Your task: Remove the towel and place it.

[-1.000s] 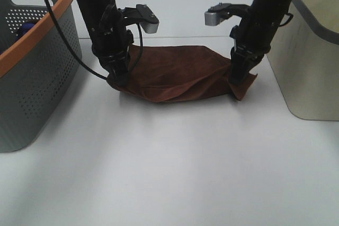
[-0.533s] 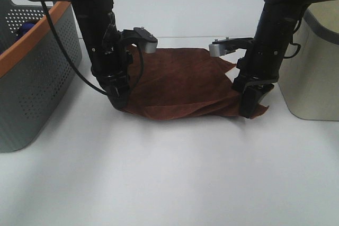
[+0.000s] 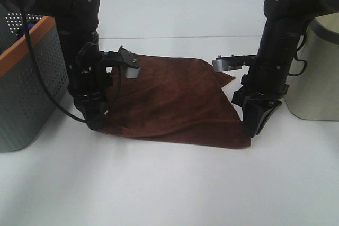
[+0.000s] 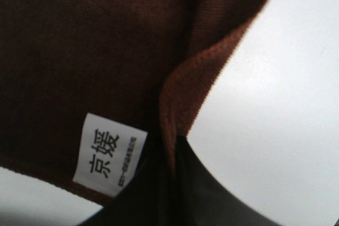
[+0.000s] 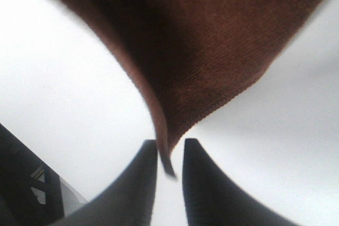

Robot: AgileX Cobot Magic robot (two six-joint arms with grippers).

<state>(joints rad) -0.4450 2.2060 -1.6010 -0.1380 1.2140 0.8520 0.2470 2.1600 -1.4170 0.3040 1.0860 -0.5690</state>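
Towel (image 3: 175, 99) now spread flat on bench (image 3: 169, 183) between the baskets vs bunched a sec ago; R fingers (image 5: 169, 157) parting, corner slack in the gap, L fingers (image 4: 164, 183) clamped on label corner (placing nearly done, L release left imo).

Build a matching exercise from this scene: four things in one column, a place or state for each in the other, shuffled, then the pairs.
1. towel
2. left claw
3. right claw
4. orange-rimmed basket

A. jaws slightly apart around a towel corner
B. spread on the table between the arms
C. stands at the table's left edge
D. clamped on the corner near the white label

Pairs: 1-B, 2-D, 3-A, 4-C
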